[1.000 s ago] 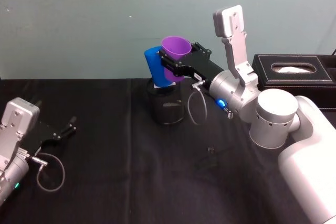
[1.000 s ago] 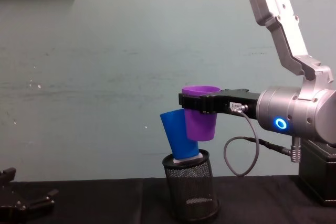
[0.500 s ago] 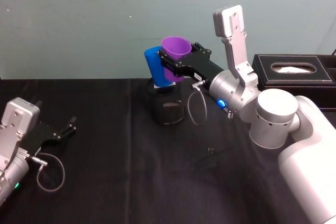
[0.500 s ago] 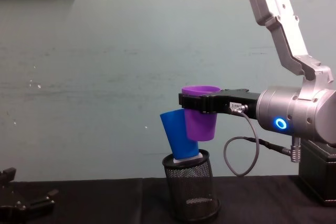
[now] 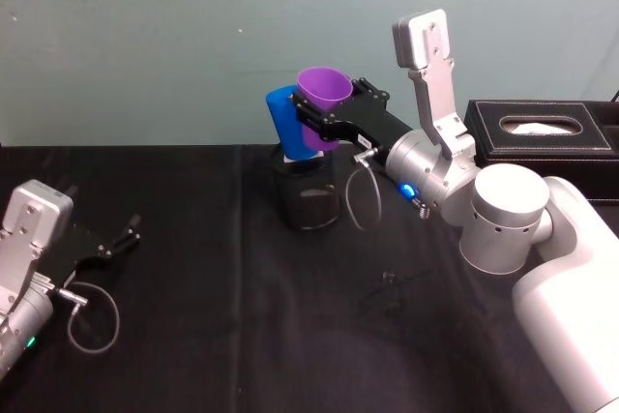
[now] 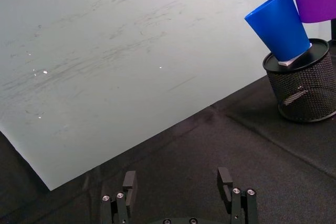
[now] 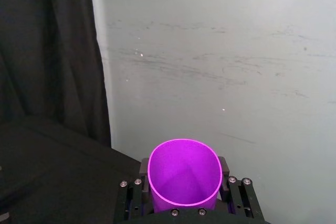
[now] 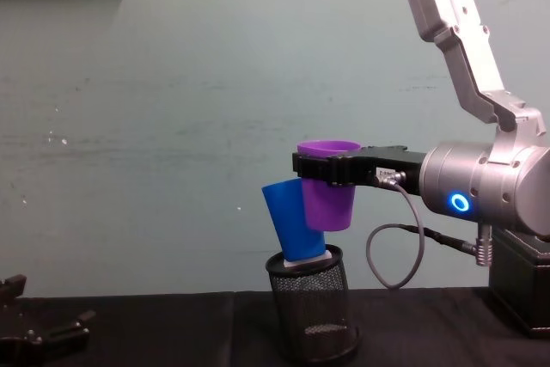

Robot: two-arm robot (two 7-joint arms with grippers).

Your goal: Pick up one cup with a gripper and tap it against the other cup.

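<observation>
My right gripper (image 8: 331, 168) is shut on the purple cup (image 8: 327, 185), holding it upright in the air by its upper part. In the right wrist view the cup's open mouth (image 7: 184, 174) sits between the jaws. The blue cup (image 8: 288, 221) leans tilted, its narrow end down on top of a black wire-mesh holder (image 8: 314, 315). The purple cup (image 5: 322, 94) is pressed against the upper side of the blue cup (image 5: 287, 128), on its right. My left gripper (image 6: 176, 182) is held open a little above the table at the near left (image 5: 121, 239), with nothing in it, far from both cups.
The mesh holder (image 5: 308, 195) stands on the black tablecloth (image 5: 213, 316) near the back wall. A black tissue box (image 5: 542, 128) sits at the back right behind my right arm. A loose cable (image 8: 391, 255) loops under the right wrist.
</observation>
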